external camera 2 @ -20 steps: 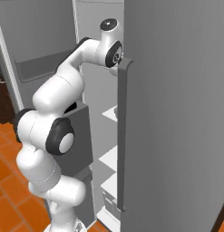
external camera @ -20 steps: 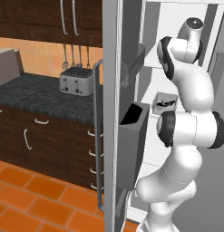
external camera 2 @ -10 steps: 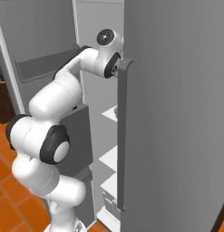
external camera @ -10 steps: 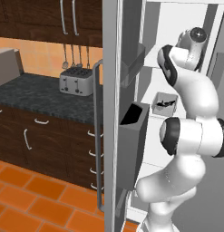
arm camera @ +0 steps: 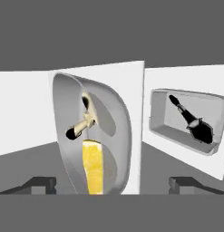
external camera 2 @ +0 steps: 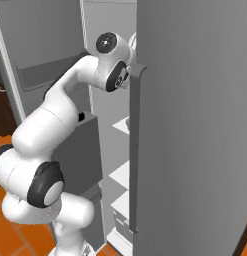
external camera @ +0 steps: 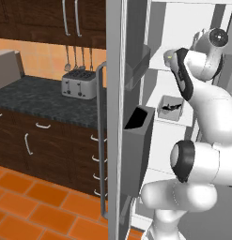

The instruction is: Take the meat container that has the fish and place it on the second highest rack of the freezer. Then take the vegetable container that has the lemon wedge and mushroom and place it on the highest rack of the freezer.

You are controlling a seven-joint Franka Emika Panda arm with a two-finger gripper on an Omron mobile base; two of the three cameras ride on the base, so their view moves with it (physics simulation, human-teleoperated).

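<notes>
- the pincer [arm camera: 111,183] stands with its two dark tips wide apart and nothing between them; in the hand view the tips [arm camera: 41,183] rise at the lower left and lower right
- straight ahead of the pincer, between the lines of its two tips, is the vegetable container [arm camera: 93,136], seen edge-on on a white freezer rack [arm camera: 22,113]; it does not touch the tips
- inside that container a yellow lemon wedge [arm camera: 93,165] lies in the part nearest the pincer, with a pale mushroom [arm camera: 81,127] just beyond it
- ahead of the pincer and off to its right in the hand view is the meat container [arm camera: 186,120], holding a dark fish [arm camera: 192,122]; it sits apart from the vegetable container, on the other side of a white edge
- in the left base view the meat container [external camera: 171,107] with the fish rests on a freezer shelf, below the level of the arm's [external camera: 202,93] raised hand end
- the open freezer door [external camera: 131,122] with its grey door bins is at the arm's left
</notes>
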